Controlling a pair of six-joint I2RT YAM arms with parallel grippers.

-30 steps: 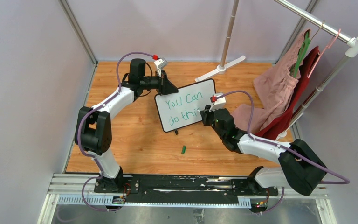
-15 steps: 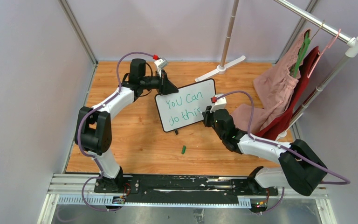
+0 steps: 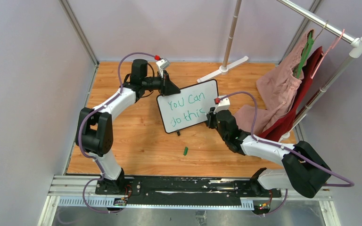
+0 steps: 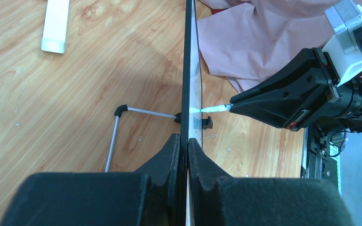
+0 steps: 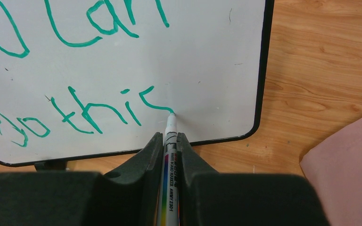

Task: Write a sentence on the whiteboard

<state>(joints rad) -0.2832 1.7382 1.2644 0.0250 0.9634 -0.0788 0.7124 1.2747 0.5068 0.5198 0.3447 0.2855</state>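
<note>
The whiteboard (image 3: 188,101) stands tilted on the wooden floor, white with a thin black border. It shows edge-on in the left wrist view (image 4: 186,70) and face-on in the right wrist view (image 5: 207,56). The sentence (image 3: 185,107) in green reads "You can" above "do this" (image 5: 85,115). My left gripper (image 3: 172,89) is shut on the board's upper left edge (image 4: 184,143). My right gripper (image 3: 210,117) is shut on a white whiteboard marker (image 5: 169,155). The marker tip touches the board at the end of the "s".
A green marker cap (image 3: 185,151) lies on the floor in front of the board. A white clothes rack (image 3: 320,21) with pink and red garments (image 3: 283,89) stands at the right. Its white foot (image 3: 222,69) lies behind the board. Grey walls enclose the floor.
The right gripper has moved slightly right with the marker, and the "s" of "this" now shows. The left arm and the board have stayed put.
</note>
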